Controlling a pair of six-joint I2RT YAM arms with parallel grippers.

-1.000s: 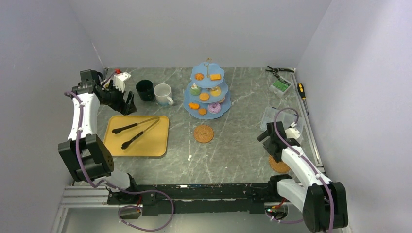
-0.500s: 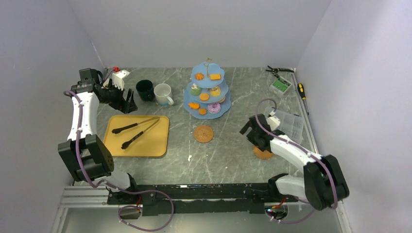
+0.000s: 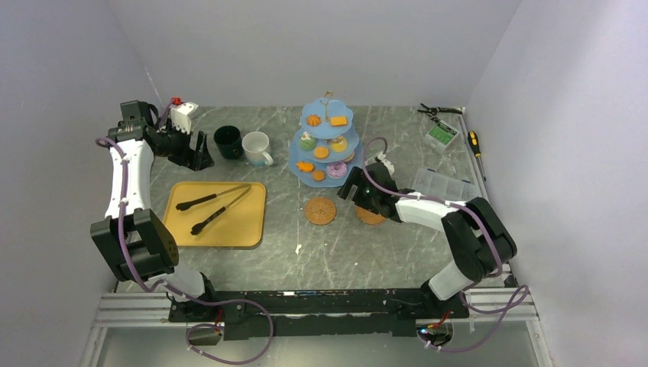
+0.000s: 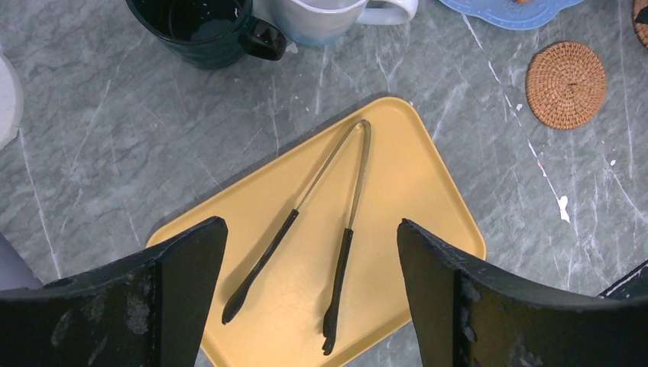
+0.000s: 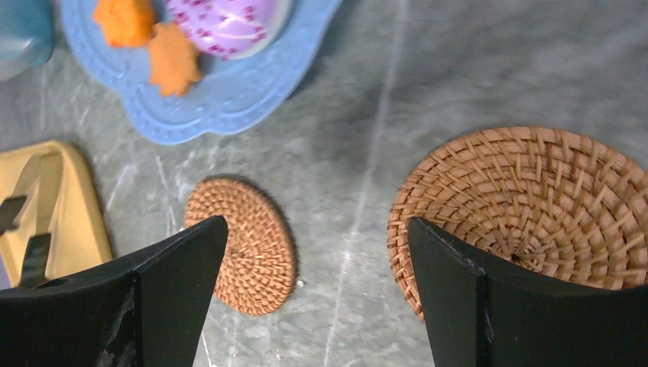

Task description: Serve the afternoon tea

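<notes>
The light-blue three-tier stand point(image 3: 327, 145) holds doughnuts, cupcakes and orange biscuits; its bottom tier point(image 5: 214, 103) carries a pink doughnut point(image 5: 225, 19) and biscuits point(image 5: 172, 57). The dark green mug point(image 3: 228, 141) and the white mug point(image 3: 257, 147) stand together left of it. My left gripper point(image 3: 197, 151) hangs open left of the mugs; seen from the wrist point(image 4: 312, 225), its jaws frame the tongs with nothing between them. My right gripper point(image 3: 353, 193) is open in front of the stand point(image 5: 317, 229), with one finger over the edge of a wicker coaster point(image 5: 527, 206).
A yellow tray point(image 3: 244, 225) carries black tongs point(image 3: 214, 206). A second wicker coaster point(image 3: 320, 210) lies left of the right gripper. A clear plastic box point(image 3: 447, 186), a green box point(image 3: 441, 135), pliers point(image 3: 439, 111) and a screwdriver point(image 3: 474, 141) sit at the back right.
My right arm has swung left from the near right edge to the stand's front, and the wicker coaster slid along under it. My left gripper stayed almost still.
</notes>
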